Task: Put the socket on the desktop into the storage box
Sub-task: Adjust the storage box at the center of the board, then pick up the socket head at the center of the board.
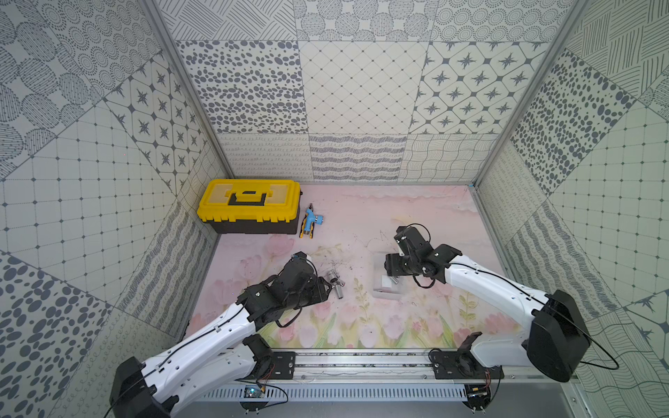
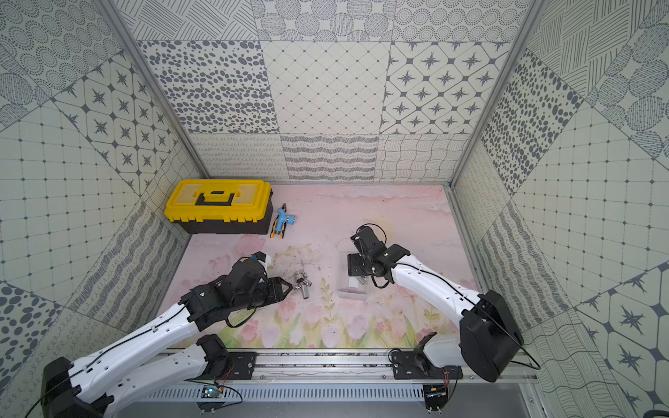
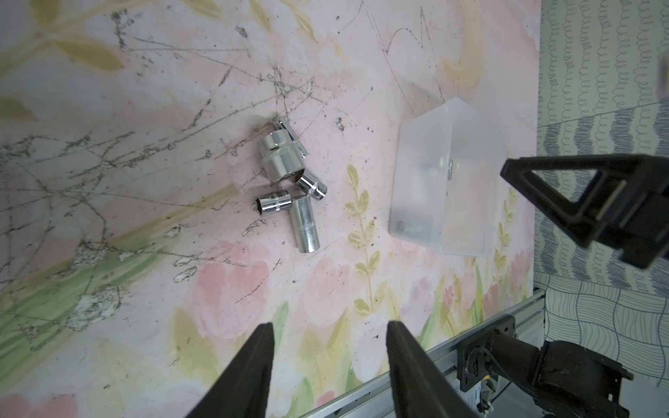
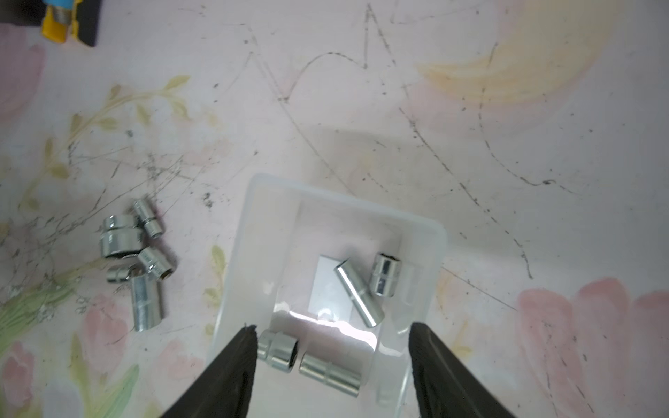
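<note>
Chrome sockets (image 3: 280,163) lie off storage box (image 3: 445,173) rim; left end effector (image 3: 330,325), right end effector (image 4: 333,325) both parted, empty.

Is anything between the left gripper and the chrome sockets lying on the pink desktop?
Nothing visible: bare pink flowered desktop separates the open left gripper from the pile of chrome sockets. The way to the clear frosted plastic storage box is bare, but the open right gripper hangs over it.
</note>
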Controlling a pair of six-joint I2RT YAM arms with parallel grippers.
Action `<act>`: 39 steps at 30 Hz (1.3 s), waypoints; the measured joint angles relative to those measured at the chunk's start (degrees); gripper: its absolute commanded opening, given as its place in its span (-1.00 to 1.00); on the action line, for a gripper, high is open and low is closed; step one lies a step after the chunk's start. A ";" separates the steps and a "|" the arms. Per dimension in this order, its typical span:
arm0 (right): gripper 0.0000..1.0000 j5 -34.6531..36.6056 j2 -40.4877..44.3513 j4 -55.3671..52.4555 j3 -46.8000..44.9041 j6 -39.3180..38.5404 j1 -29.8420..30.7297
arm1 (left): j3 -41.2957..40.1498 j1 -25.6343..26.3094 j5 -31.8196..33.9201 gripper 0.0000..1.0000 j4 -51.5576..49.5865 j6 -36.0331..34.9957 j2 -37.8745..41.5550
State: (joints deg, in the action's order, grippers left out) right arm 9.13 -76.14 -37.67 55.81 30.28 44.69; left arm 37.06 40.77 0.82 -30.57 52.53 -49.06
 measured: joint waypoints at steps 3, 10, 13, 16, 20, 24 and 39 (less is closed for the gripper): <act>0.27 3.56 0.17 -0.13 2.16 2.10 9.53 | 0.00 -1.29 1.31 0.11 -1.73 0.26 -0.07; 0.24 5.99 -13.14 1.84 6.64 6.78 20.06 | -0.81 -6.14 2.80 0.11 -5.42 1.36 1.03; 0.23 5.66 -18.32 3.34 7.78 8.13 20.87 | -1.11 -6.95 2.78 0.11 -6.54 1.57 1.60; 0.18 5.46 -21.64 3.78 9.14 9.01 20.85 | -1.55 -7.39 2.78 0.10 -7.15 1.77 2.10; 0.05 5.51 -24.11 4.42 10.97 9.75 20.20 | -2.32 -7.63 2.75 0.09 -7.63 1.92 2.38; -0.02 5.20 -25.90 5.16 12.31 9.75 18.62 | -2.99 -7.78 2.58 0.08 -7.80 1.99 2.38; -0.08 4.24 -30.03 5.22 15.80 7.65 17.49 | -5.29 -7.96 1.01 0.00 -4.81 2.93 -1.44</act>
State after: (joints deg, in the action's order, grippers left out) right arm 13.37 -106.17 -32.45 71.61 37.93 62.17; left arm 31.77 32.82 1.83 -35.38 55.46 -50.50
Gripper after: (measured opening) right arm 0.464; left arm 0.500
